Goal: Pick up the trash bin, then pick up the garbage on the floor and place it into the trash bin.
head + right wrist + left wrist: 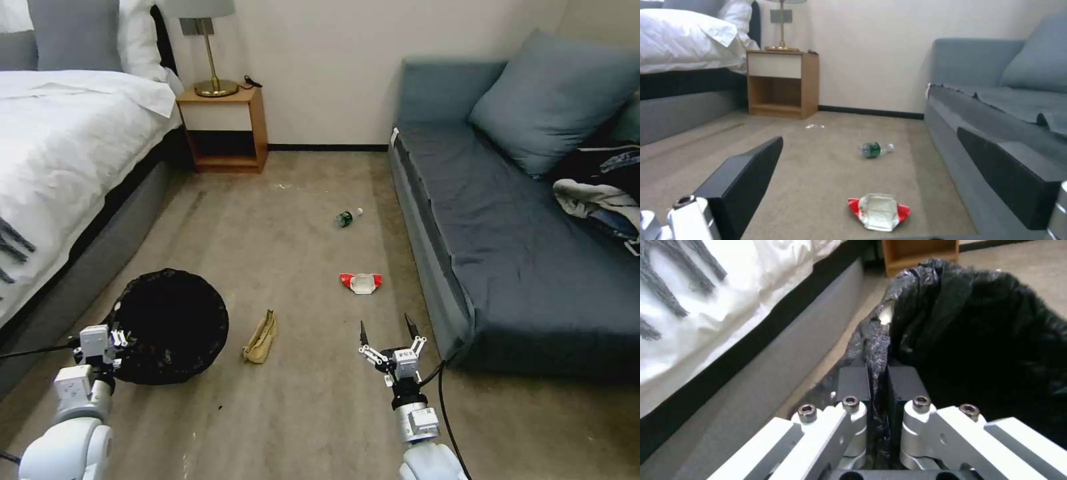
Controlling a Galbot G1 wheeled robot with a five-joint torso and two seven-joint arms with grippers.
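- Head view: saw the trash bin (170,327) on the carpet (300,413) beside the bed (60,153), lined with a crinkled black bag.
- Found the left gripper (110,343) at the bin's near-left rim; in the left wrist view, jaws pressed shut on a fold of the black liner (878,340), with a whitish patch exposed just above the pads (853,381).
- Spotted the right gripper (385,327) hovering above the carpet near the sofa (507,267), jaws spread wide and holding nothing.
- Noted a crumpled tan paper bag (261,337) lying just right of the bin.
- Saw a red-and-white packet (361,283) ahead of the right gripper, also in the right wrist view (879,211); could not read any print on it.
- Saw a small green bottle (347,217) with white cap lying on its side farther off toward the nightstand (223,127); label illegible.
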